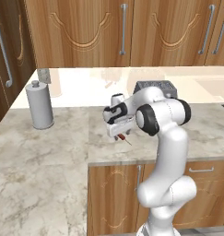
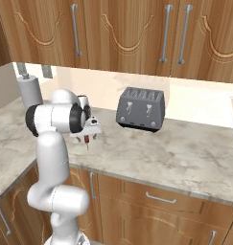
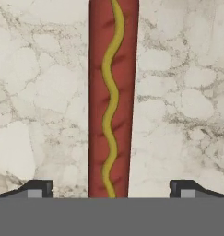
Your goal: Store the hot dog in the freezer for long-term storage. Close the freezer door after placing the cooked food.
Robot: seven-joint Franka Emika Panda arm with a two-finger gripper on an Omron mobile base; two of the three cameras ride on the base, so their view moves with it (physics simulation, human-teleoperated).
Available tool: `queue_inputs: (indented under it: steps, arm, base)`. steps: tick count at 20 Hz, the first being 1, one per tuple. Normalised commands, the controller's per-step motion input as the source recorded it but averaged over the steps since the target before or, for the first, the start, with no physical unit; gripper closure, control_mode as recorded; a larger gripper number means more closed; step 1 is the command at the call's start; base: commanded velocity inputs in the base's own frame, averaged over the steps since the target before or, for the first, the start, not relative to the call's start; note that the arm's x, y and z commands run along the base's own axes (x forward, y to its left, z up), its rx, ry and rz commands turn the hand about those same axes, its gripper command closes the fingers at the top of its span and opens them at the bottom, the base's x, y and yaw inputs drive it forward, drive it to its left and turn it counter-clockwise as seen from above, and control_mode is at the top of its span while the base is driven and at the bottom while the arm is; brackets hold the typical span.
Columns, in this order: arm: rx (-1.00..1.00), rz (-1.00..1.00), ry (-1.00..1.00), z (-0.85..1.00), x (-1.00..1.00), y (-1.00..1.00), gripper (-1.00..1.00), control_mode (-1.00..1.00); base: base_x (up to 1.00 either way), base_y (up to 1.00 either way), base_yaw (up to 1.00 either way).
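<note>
The two-finger gripper (image 3: pixel 111 188) hangs with its jaws spread wide, straddling the thin reddish-brown hot dog with a yellow mustard squiggle (image 3: pixel 112 92), which lies near the front edge of the marbled stone counter (image 1: pixel 49 152). A clean pickup probably means sinking straight down, staying centred, then closing gently. Beyond sit a grey four-slot toaster (image 2: pixel 139 109) and a grey cylindrical canister (image 1: pixel 39 105).

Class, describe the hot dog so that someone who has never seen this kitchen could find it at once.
Start at the marble counter under the wooden wall cabinets, left of the grey toaster. There the open gripper hangs low over the hot dog, which lies flat between its fingertips. It is a thin reddish-brown rod with a wavy yellow mustard line, unlike the tall grey canister nearby.
</note>
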Motion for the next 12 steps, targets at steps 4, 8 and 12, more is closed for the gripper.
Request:
queue_inputs:
  steps: [4, 8, 12]
  arm:
    - [0.00, 0.01, 0.00, -0.37, 0.14, 0.00, -1.00, -1.00]
    - [0.00, 0.00, 0.00, -0.32, 0.06, 0.00, -1.00, -1.00]
    - [0.00, 0.00, 0.00, -0.25, 0.00, 0.00, -1.00, -1.00]
  base:
    - [0.00, 0.00, 0.00]
    - [0.00, 0.00, 0.00]
    - [0.00, 0.00, 0.00]
